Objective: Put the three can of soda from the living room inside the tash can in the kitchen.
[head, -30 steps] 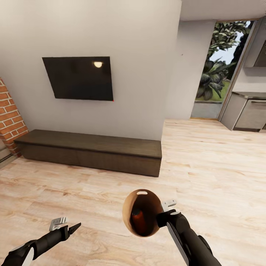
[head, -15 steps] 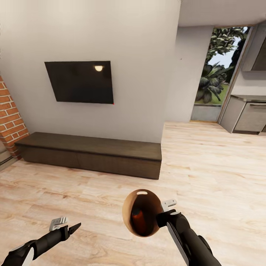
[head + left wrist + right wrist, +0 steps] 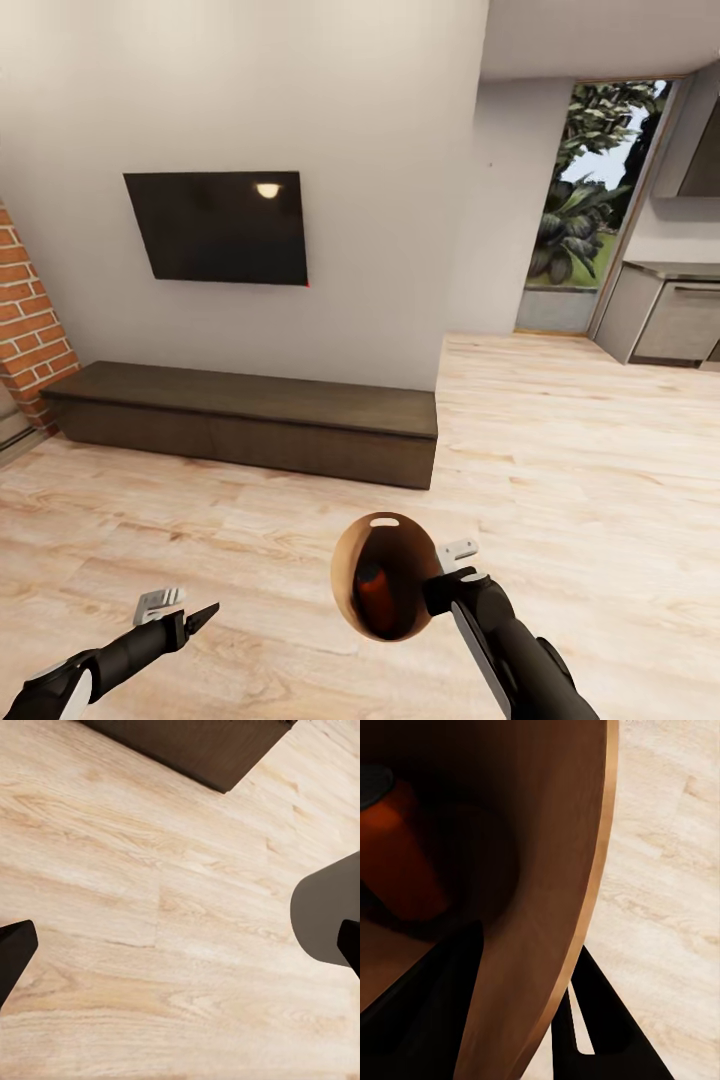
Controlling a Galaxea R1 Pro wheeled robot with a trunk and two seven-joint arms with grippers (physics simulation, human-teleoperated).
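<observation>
Trash can [image 3: 350, 590] gripped at rim by right gripper [image 3: 446, 583], held above wood floor [image 3: 560, 480], mouth tipped toward camera; orange soda can [image 3: 375, 592] seen inside. Left gripper [image 3: 185, 615] spread apart, nothing held, near left. Dark low cabinet [image 3: 250, 420] beyond; wall TV [image 3: 225, 227] above; kitchen cabinets [image 3: 665, 320] far right
</observation>
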